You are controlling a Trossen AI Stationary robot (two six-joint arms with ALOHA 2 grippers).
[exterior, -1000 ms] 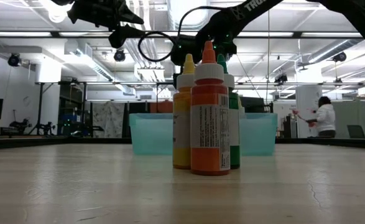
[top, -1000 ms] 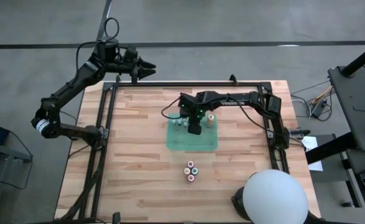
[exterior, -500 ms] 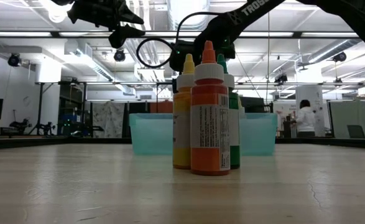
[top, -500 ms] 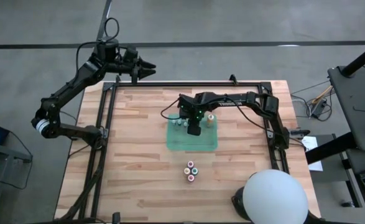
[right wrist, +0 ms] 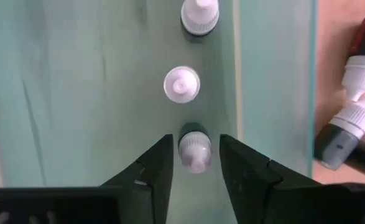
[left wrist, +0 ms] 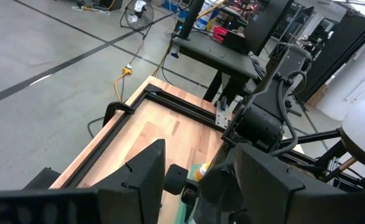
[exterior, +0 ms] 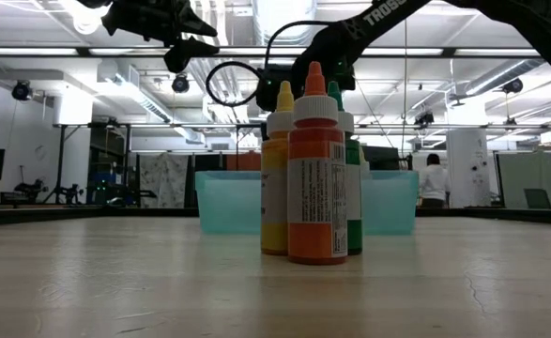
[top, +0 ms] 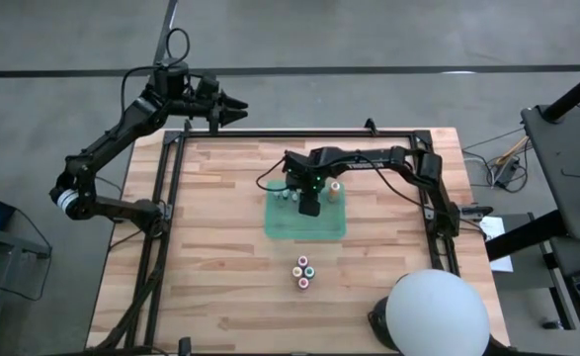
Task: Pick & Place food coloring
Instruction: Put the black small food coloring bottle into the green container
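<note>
Mid-frame, the right gripper (right wrist: 195,163) stands part open, straddling an upright bottle (right wrist: 194,149) in the green bin (right wrist: 76,93); no grip evident.

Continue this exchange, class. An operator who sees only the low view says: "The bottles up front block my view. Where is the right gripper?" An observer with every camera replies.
Observer: The right gripper is low over the green tray, its open fingers flanking a small bottle that stands there.
Operator: Is anything else in that tray?
Observer: Yes, two white-capped bottles stand in a line beyond that one.
Operator: And where is the left arm?
Observer: The left gripper hangs open beyond the table's far edge, near its left corner.
</note>
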